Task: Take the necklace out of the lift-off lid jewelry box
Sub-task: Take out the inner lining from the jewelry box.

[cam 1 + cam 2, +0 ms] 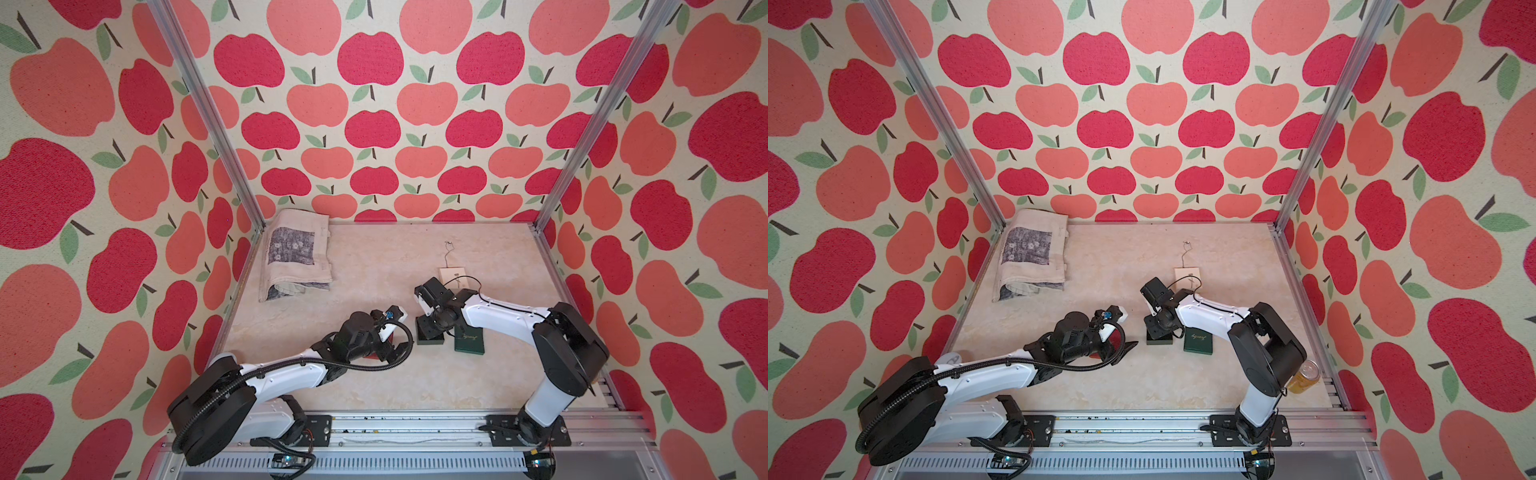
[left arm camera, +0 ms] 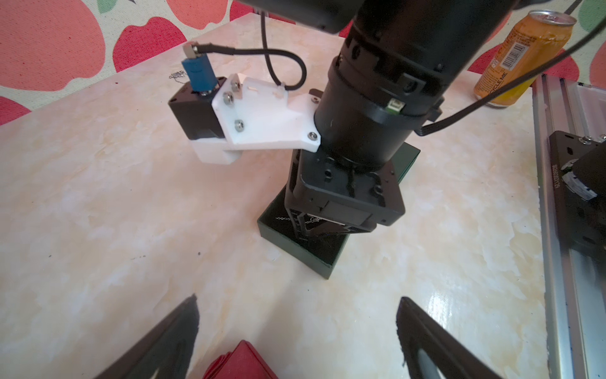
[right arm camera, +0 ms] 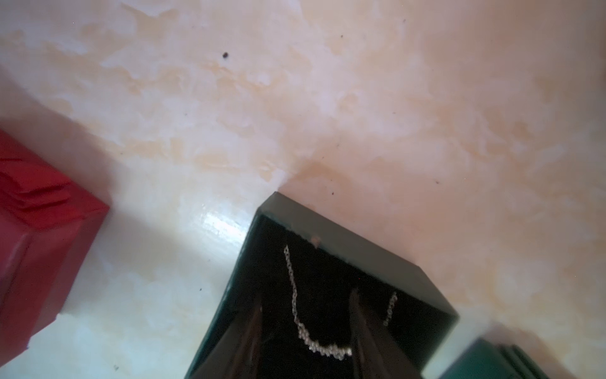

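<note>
Top views both show the marble table [image 1: 374, 382]. Folded cloth [image 1: 297, 253] at far left. Orange can [image 1: 1304, 376] at near right, behind the right arm's base.

Left gripper [image 2: 296, 300] is low over the table, left of centre, jaws wide, holding nothing. A red box [image 2: 242, 359] sits between them, no contact visible.

Dark green jewelry box [image 3: 360, 249] is open, centre-right and nearer than mid-table. Its lid [image 1: 469, 341] lies flat just beside it on the right.

Right gripper [image 3: 308, 302] points down into the box, jaws part-open, not pinching anything.

White card [image 1: 453, 276] lies further back, with a second chain [image 1: 448, 251] trailing off its far edge.

Necklace [image 3: 324, 349], a thin silver one, lies on the box's black lining. Its thicker middle is between the right gripper's fingers.
</note>
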Controlling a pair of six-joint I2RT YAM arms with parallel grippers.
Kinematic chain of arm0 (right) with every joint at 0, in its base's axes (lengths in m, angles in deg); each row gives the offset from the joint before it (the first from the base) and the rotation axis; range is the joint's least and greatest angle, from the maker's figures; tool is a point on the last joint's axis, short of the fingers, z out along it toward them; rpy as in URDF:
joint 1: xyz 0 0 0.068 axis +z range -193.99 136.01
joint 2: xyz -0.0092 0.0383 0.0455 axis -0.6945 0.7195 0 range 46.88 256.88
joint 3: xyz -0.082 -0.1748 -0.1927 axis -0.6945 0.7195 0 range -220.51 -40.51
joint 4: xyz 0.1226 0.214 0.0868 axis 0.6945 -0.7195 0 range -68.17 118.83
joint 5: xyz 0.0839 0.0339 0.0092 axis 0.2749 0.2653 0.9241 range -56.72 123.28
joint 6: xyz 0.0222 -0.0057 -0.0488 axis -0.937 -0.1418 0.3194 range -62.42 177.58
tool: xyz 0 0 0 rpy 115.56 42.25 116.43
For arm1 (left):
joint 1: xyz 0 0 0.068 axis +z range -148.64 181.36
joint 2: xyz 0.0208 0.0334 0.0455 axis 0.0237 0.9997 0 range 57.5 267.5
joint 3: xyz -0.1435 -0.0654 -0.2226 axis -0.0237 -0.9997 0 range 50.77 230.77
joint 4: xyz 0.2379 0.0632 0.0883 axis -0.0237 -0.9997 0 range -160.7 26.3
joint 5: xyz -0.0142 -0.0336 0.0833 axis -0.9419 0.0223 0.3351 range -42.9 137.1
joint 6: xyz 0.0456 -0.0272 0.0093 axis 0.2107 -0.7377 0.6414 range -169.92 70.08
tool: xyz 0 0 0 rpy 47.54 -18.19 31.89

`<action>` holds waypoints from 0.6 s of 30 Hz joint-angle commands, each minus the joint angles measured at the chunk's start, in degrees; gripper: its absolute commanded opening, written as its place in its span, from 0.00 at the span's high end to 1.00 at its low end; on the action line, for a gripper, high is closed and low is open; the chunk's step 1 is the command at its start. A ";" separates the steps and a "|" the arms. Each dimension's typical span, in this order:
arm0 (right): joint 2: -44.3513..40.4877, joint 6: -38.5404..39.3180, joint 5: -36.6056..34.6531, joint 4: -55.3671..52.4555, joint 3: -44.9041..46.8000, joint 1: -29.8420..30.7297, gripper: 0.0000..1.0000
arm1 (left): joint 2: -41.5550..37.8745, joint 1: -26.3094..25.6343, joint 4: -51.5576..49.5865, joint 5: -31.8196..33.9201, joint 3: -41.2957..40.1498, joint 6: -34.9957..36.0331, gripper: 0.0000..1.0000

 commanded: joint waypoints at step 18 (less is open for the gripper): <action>-1.55 -0.12 2.84 0.85 1.18 -0.99 0.89 | 10.82 0.79 2.66 -2.66 6.59 -4.40 0.23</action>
